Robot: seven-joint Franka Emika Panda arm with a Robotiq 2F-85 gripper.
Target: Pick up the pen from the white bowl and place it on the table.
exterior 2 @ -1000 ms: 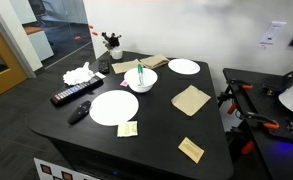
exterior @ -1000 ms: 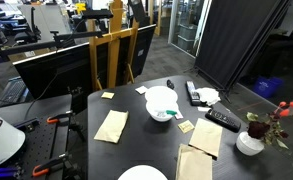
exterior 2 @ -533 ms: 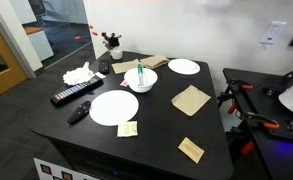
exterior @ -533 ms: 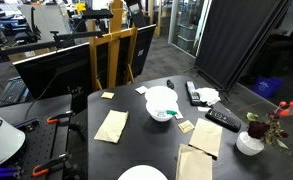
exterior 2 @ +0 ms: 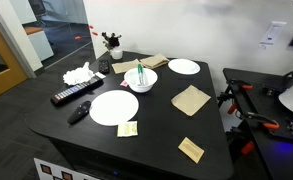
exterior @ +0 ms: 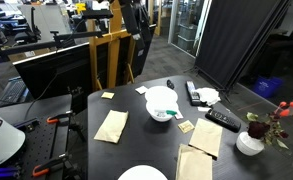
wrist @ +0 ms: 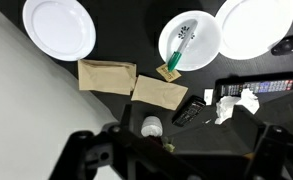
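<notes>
The white bowl (exterior: 160,102) stands mid-table, seen in both exterior views (exterior 2: 141,79) and in the wrist view (wrist: 189,41). The green pen (wrist: 180,48) lies slanted inside it, also showing in the exterior views (exterior: 169,114) (exterior 2: 139,71). My gripper (wrist: 171,160) hangs high above the dark table (wrist: 136,40), open and empty, its two dark fingers (wrist: 78,152) spread wide at the bottom of the wrist view. It is well off to the side of the bowl. In an exterior view the arm's dark end (exterior: 134,18) shows near the top edge.
A large white plate (exterior 2: 114,107) and a smaller one (exterior 2: 184,67) flank the bowl. Tan napkins (exterior 2: 191,99) (wrist: 106,73), yellow notes (exterior 2: 127,129), a black remote (exterior 2: 71,96), crumpled tissue (wrist: 234,103) and a small flower vase (exterior: 250,141) also stand on the table.
The arm's dark end at the top of an exterior view has come slightly lower and further into view. Nothing on the table has moved.
</notes>
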